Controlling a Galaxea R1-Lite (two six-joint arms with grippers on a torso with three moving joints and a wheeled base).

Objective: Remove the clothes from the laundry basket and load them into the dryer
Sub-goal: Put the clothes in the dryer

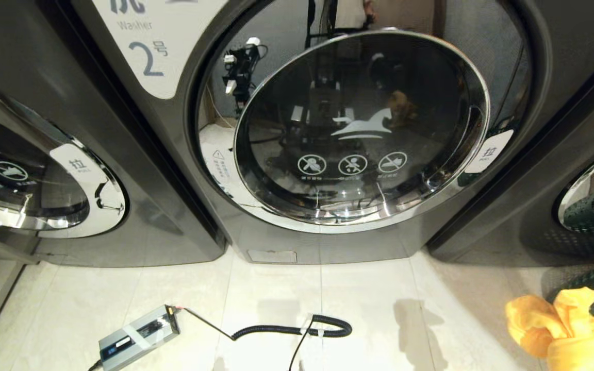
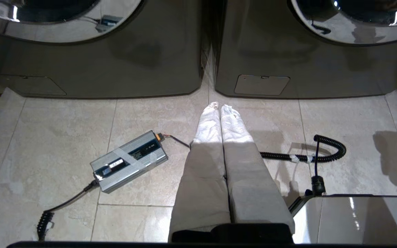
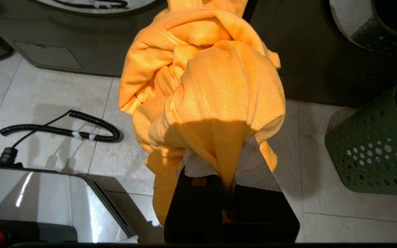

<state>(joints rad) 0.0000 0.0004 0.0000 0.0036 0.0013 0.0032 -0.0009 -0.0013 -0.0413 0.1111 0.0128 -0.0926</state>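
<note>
our right gripper (image 3: pixel 224 179), clamped on the soft yellow-orange clothes (image 1: pixel 560 324) at four o'clock, has them out of the perforated dark green plastic basket (image 3: pixel 370 144); loading remains, dryer seemingly unseen.

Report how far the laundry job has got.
Done: the clothes are out of the laundry basket, bunched on the right gripper. In hand: carrying them, above the floor. Left: the dryer isn't in view; the horse-logo door ahead is closed. The left gripper is empty.
</note>
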